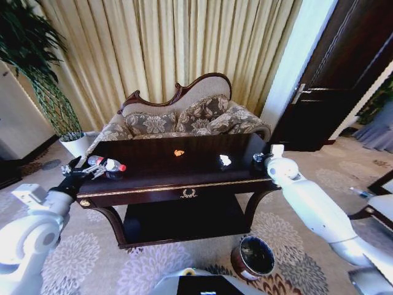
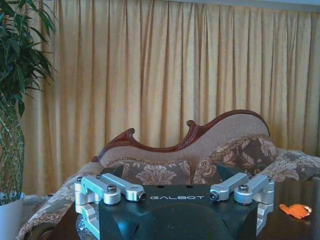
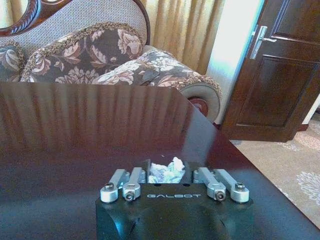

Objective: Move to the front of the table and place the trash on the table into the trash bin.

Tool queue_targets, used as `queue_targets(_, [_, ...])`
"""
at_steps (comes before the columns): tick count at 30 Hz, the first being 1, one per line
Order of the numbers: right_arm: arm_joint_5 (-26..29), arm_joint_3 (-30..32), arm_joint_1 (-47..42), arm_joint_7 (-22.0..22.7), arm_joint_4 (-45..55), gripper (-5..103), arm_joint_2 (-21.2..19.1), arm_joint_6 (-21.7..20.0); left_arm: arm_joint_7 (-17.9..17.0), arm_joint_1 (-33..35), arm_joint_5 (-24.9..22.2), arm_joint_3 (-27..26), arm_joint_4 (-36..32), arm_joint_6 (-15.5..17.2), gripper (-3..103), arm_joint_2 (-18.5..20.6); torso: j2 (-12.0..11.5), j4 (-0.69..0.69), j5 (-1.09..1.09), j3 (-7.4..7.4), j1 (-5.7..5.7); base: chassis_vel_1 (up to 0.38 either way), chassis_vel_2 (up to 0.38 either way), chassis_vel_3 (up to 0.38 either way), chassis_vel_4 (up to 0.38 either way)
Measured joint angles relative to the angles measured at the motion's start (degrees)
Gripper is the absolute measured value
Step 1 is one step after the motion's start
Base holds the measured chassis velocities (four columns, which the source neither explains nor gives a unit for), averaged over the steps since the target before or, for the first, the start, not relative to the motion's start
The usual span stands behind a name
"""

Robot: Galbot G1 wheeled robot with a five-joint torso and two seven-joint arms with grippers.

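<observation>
Head view is looking down on the table (image 1: 166,161), where the trash is lying: a bottle (image 1: 106,164) at the 9 o'clock end, an orange scrap (image 1: 178,153) near the middle toward 12, and a white scrap (image 1: 225,160) toward 3 o'clock. The left gripper (image 1: 78,167) is sitting at the bottle's base end, touching or just beside it; its jaws are spread wide. In the left wrist view the orange scrap (image 2: 296,211) is lying well off to one side of that gripper.

The right gripper (image 1: 263,158) is hovering at the table's 3 o'clock edge. In the right wrist view its fingers (image 3: 140,176) are partly open and empty, with a crumpled white scrap (image 3: 166,170) lying on the table ahead of them.

The bin (image 1: 253,257) is standing on the carpet at 5 o'clock, below the table's front corner, nothing lying between it and the table. A sofa (image 1: 184,120) is sitting behind the table at 12, a potted plant (image 1: 58,104) at 10, and a dark door (image 1: 344,74) at 2.
</observation>
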Motion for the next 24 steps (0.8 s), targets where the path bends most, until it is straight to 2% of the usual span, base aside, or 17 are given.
queue_targets(1, [0.0, 0.0, -0.1, 0.0, 0.1, 35, 0.0, 0.0, 0.0, 0.0, 0.0, 0.0, 0.0, 0.0, 100, 0.0, 0.0, 0.0, 0.0, 0.0, 0.0, 0.0, 0.0, 0.0, 0.0])
queue_targets(2, [0.0, 0.0, -0.1, 0.0, 0.1, 35, 0.0, 0.0, 0.0, 0.0, 0.0, 0.0, 0.0, 0.0, 100, 0.0, 0.0, 0.0, 0.0, 0.0, 0.0, 0.0, 0.0, 0.0, 0.0])
queue_targets(4, [0.0, 0.1, -0.5, -0.1, 0.2, 24, -0.1, 0.2, 0.0, -0.2, 0.0, 0.0, 0.0, 0.0, 100, 0.0, 0.0, 0.0, 0.0, 0.0, 0.0, 0.0, 0.0, 0.0, 0.0])
queue_targets(5, [0.0, 0.1, -0.5, -0.1, 0.2, 24, -0.1, 0.2, 0.0, -0.2, 0.0, 0.0, 0.0, 0.0, 100, 0.0, 0.0, 0.0, 0.0, 0.0, 0.0, 0.0, 0.0, 0.0, 0.0])
queue_targets(7, [-0.1, 0.3, -0.9, -0.1, 0.4, 13, -0.2, 0.5, 0.0, -0.3, 0.0, 0.0, 0.1, -0.1, 100, 0.0, 0.0, 0.0, 0.0, 0.0, 0.0, 0.0, 0.0, 0.0, 0.0])
queue_targets(8, [-0.1, 0.3, -0.9, -0.1, 0.4, 13, -0.2, 0.5, 0.0, -0.3, 0.0, 0.0, 0.1, -0.1, 100, 0.0, 0.0, 0.0, 0.0, 0.0, 0.0, 0.0, 0.0, 0.0, 0.0])
queue_targets(12, [-0.4, 0.7, -1.5, -0.5, 0.5, 2, -0.5, 0.8, 0.0, -0.3, 0.0, -0.1, 0.2, -0.2, 100, 0.0, 0.0, 0.0, 0.0, 0.0, 0.0, 0.0, 0.0, 0.0, 0.0])
queue_targets(19, [-0.5, 1.1, -1.9, -0.7, 0.9, 0, -0.7, 1.6, 0.0, -0.5, 0.0, -0.3, 0.2, -0.3, 100, 0.1, 0.0, 0.0, 0.0, 0.0, 0.0, 0.0, 0.0, 0.0, 0.0])
queue_targets(24, [-0.2, 2.1, -2.6, -1.3, 3.3, 0, -1.1, 5.7, 0.0, -0.5, -0.3, -0.7, -0.1, -0.3, 100, 0.0, 0.0, 0.01, 0.01, 0.0, 0.0, 0.0, 0.0, 0.0, 0.0])
